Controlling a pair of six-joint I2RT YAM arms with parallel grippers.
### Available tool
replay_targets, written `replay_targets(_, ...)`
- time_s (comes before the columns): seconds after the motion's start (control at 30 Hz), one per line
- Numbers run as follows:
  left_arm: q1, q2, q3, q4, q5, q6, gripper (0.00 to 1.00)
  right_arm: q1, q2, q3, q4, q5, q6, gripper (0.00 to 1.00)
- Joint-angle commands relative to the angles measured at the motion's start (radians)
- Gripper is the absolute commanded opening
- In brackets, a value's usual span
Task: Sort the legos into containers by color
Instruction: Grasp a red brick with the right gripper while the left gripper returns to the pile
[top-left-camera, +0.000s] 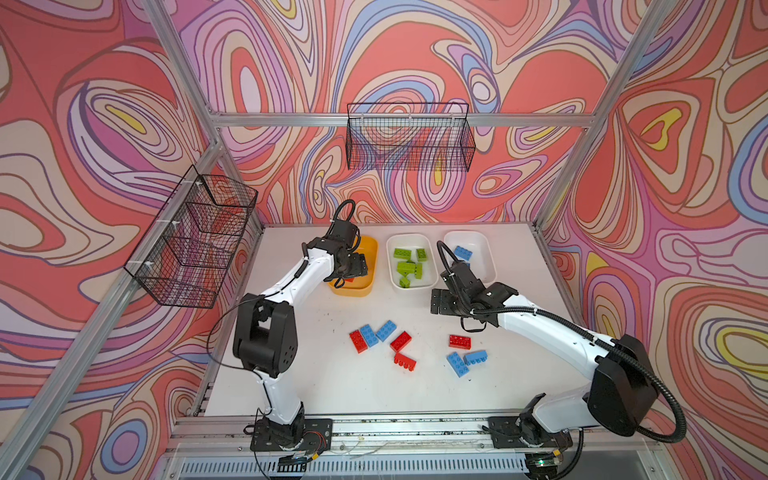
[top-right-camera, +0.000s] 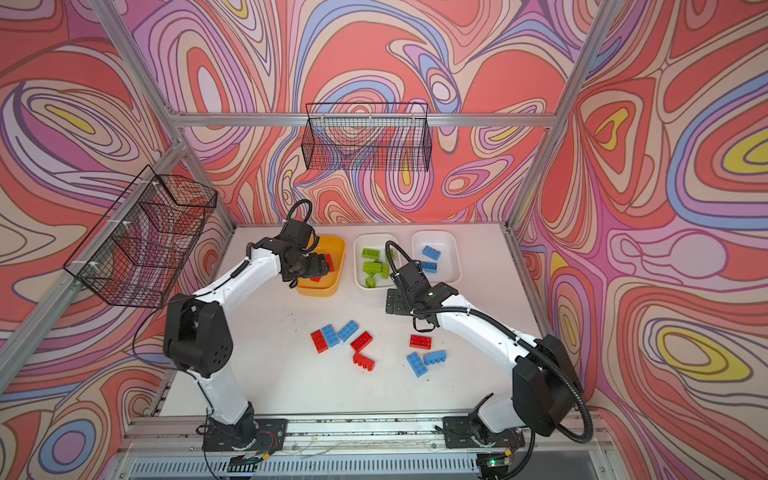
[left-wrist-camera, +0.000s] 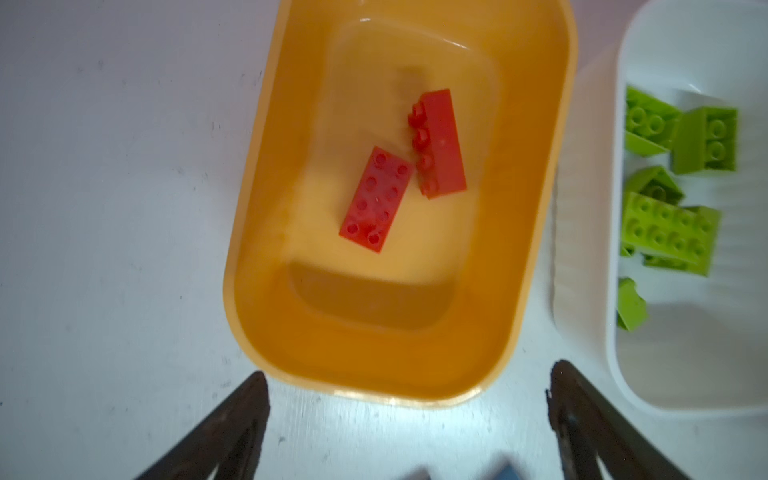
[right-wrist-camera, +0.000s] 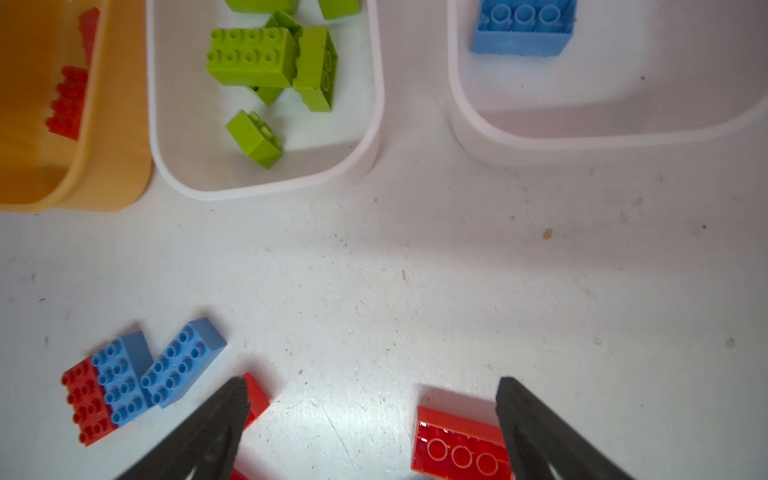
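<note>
**Colour sorting, about half complete.**
Left gripper (left-wrist-camera: 408, 370), spread and empty, hangs over the yellow-orange tub (left-wrist-camera: 266, 249) holding two red bricks (left-wrist-camera: 376, 193). Right gripper (right-wrist-camera: 372, 380) is equally spread and empty. Green bricks (top-left-camera: 409, 266) are all binned. Four loose red bricks (top-left-camera: 400, 340) and four loose blue bricks (top-left-camera: 457, 365) lie on the table (top-left-camera: 332, 382).

A white table (top-left-camera: 332, 386) is lying under the left fingers (left-wrist-camera: 232, 428) and the right fingers (right-wrist-camera: 536, 428), and a small brown crumb (right-wrist-camera: 547, 234) is sitting on it ahead of the right fingers, well apart from them. A black wire basket with compartments (top-left-camera: 195, 241) is hanging out past the left fingers on their outer side and higher than them. A long black wire basket (top-left-camera: 409, 137) is hanging from the aluminium frame (top-left-camera: 519, 120) against the swirl-patterned back wall (top-left-camera: 415, 62), far ahead of both pairs of fingers and well above them.
</note>
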Motion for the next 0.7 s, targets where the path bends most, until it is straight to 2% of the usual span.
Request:
replay_targets(0.0,-0.084,-0.134,-0.144,0.100,-0.001,-0.015,0.97,0.007,-0.011,-0.062,-0.036,0.048,0.068,0.98)
replay_targets(0.17,-0.218,-0.339,-0.395,0.199,-0.036,-0.051,1.00,0.005,-0.020,-0.135,-0.011,0.037,0.101,0.98)
replay_targets(0.3,-0.276,-0.512,-0.585,0.280,-0.024,-0.100,1.00,0.005,-0.023,-0.196,0.016,0.020,0.127,0.98)
replay_targets(0.47,-0.283,-0.706,-0.750,0.296,0.010,-0.134,1.00,0.005,-0.023,-0.262,0.061,0.001,0.147,0.98)
replay_targets(0.67,-0.283,-0.855,-0.800,0.205,0.000,-0.129,1.00,0.006,-0.006,-0.303,0.097,-0.011,0.160,0.95)
